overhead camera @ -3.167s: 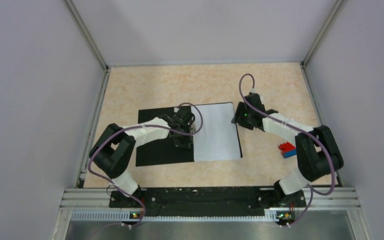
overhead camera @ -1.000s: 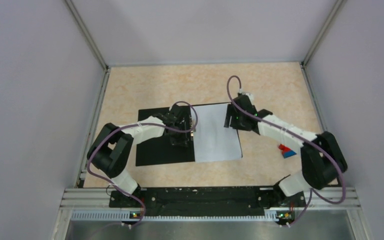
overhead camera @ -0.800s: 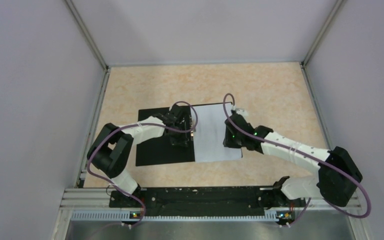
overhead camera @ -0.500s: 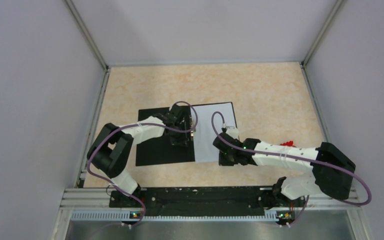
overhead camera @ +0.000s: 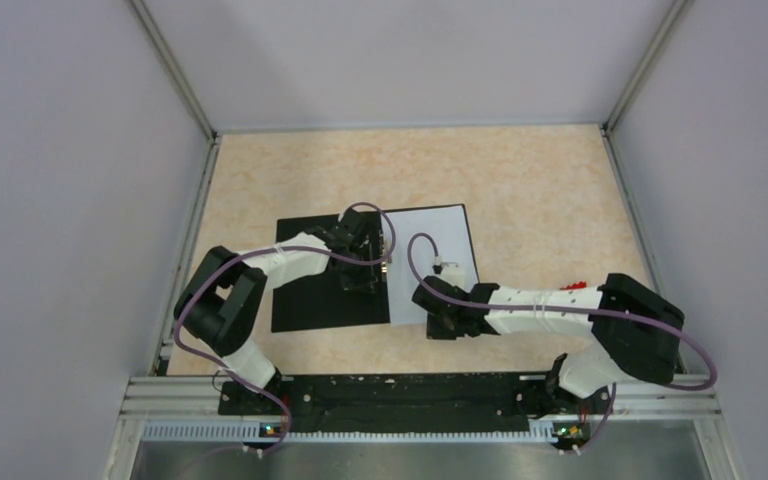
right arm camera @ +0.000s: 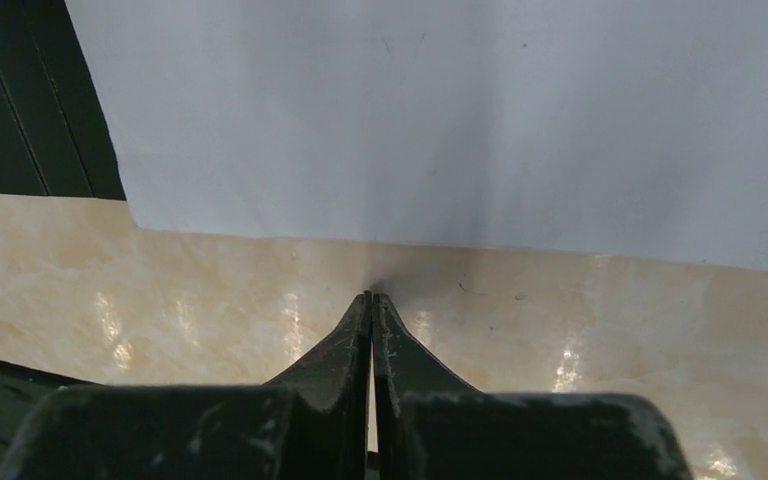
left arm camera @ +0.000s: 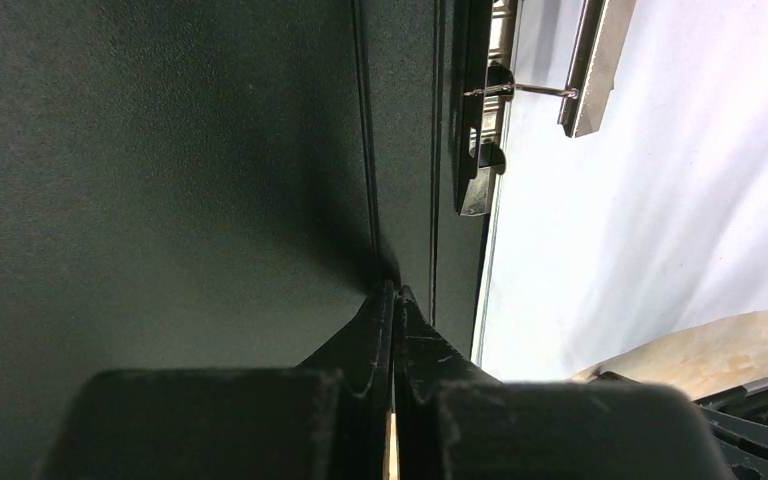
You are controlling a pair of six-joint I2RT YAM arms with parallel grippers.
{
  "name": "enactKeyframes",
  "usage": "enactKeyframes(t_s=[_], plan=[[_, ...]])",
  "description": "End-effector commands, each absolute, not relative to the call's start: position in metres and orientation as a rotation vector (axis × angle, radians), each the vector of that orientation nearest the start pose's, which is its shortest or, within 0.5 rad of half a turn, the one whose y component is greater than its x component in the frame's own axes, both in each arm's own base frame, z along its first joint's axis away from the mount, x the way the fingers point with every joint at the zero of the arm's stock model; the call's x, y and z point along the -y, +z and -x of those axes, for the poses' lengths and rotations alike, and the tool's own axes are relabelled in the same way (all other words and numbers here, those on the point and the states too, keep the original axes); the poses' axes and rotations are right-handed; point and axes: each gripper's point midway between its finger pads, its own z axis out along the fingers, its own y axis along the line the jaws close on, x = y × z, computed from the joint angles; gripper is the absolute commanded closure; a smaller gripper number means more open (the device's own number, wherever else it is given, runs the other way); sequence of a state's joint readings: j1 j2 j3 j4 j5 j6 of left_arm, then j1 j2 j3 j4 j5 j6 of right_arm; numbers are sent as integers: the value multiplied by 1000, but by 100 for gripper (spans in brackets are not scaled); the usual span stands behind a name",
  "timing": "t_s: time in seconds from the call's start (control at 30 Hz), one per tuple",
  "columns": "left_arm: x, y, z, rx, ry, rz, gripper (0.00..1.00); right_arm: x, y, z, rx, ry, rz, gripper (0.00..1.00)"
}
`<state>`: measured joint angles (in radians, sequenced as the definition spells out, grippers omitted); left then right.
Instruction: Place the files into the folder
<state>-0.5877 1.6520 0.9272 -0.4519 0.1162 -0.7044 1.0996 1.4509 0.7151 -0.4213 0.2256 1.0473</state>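
Folder is lying open at the centre of your overhead view, black inside up, with the paper sitting on its right half. In your left wrist view, the left gripper is resting its closed tips on the black cover beside the clip. In your right wrist view, the right gripper is holding its tips together at the table, just below the paper's edge.
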Motion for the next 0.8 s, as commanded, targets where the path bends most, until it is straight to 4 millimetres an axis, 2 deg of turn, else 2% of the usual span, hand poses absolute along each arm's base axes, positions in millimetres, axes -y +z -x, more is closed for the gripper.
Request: enactKeyframes(t_s=[0.0, 0.77], plan=[[205, 11, -241, -2878, -390, 133, 100, -270, 14, -146, -2684, 363, -8, 100], [202, 9, -238, -2885, -385, 138, 100, -266, 8, -171, -2637, 260, 0, 100]])
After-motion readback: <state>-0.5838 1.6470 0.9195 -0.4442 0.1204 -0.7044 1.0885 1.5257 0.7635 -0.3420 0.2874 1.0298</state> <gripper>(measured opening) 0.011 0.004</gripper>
